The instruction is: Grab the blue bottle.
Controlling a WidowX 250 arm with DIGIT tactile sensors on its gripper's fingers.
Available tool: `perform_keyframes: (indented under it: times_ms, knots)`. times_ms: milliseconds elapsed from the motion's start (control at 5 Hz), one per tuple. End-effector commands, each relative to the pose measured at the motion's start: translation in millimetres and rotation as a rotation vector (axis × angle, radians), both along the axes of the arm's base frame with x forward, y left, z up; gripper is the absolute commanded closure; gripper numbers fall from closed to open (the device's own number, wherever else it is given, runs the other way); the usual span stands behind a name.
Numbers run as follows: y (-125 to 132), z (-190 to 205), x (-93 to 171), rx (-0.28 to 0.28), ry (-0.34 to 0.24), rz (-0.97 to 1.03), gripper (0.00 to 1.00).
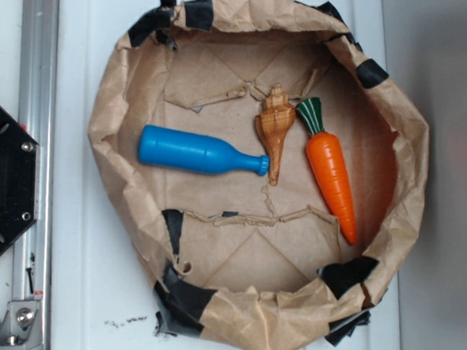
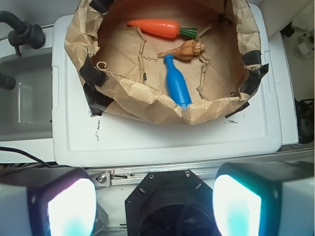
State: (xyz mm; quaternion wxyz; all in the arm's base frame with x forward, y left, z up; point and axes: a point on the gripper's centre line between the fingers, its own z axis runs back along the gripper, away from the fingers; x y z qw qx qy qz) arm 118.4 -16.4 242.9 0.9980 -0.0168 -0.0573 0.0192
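While the end effector (image 2: 154, 204) hangs released well short of the paper bowl (image 1: 111, 96), the blue bottle (image 1: 195, 153) lies inside, mouth touching the brown shell (image 1: 276, 130); it looks light, stiff, slick—best pinched across its thick body.

A white plastic lid (image 1: 76, 292) fills most of the exterior view, scuffed with small dark marks near its lower edge. Left of the lid runs a metal rail (image 1: 31, 131); right of it lies a plain grey surface (image 1: 449, 156) (evenly, softly lit).
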Motion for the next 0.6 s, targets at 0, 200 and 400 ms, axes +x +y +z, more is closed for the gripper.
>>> perform_keyframes:
  times_ms: [0, 200, 400]
  knots:
    - [0, 0, 0, 0.0, 0.0, 0.0, 0.0]
    - [23, -50, 48, 0.082, 0.145, 0.178, 0.0]
    - [30, -88, 96, 0.008, -0.03, 0.1, 0.0]
